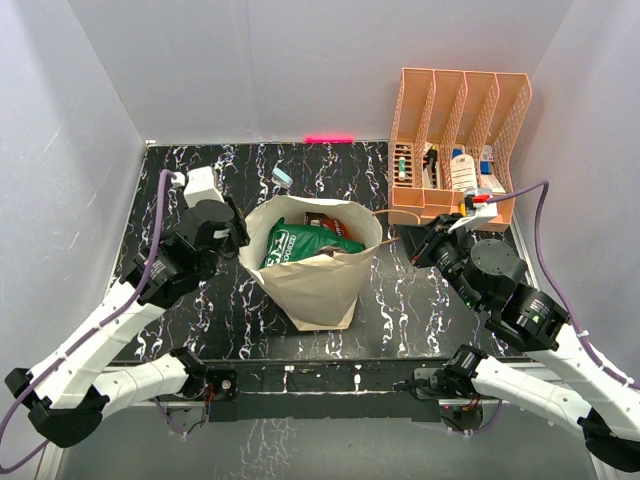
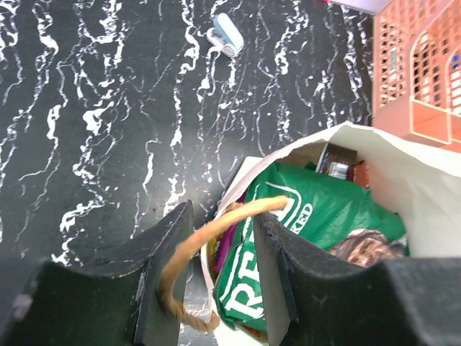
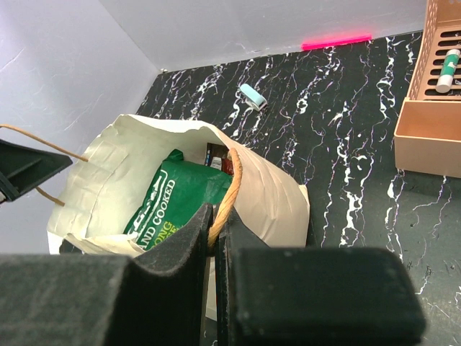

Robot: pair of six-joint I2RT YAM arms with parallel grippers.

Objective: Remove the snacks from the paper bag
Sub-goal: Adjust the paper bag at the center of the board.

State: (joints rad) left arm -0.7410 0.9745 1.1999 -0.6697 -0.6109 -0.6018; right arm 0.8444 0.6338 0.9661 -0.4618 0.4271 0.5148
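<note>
Paper bag (image 1: 316, 285): frame centre, upright | dark green packet (image 1: 305, 243): inside, others behind possibly red-brown | left gripper (image 2: 222, 216): spread astride left cord handle (image 2: 216, 229) | right gripper (image 3: 216, 218): pinched right cord handle (image 3: 233, 180)

A tan paper bag (image 1: 318, 275) stands open on the marbled tabletop (image 1: 400, 312), a dark green packet (image 1: 303, 244) showing inside, left claw (image 1: 241, 236) and right claw (image 1: 410, 246) flanking its rim; orange rack (image 1: 456, 150) beyond.
</note>
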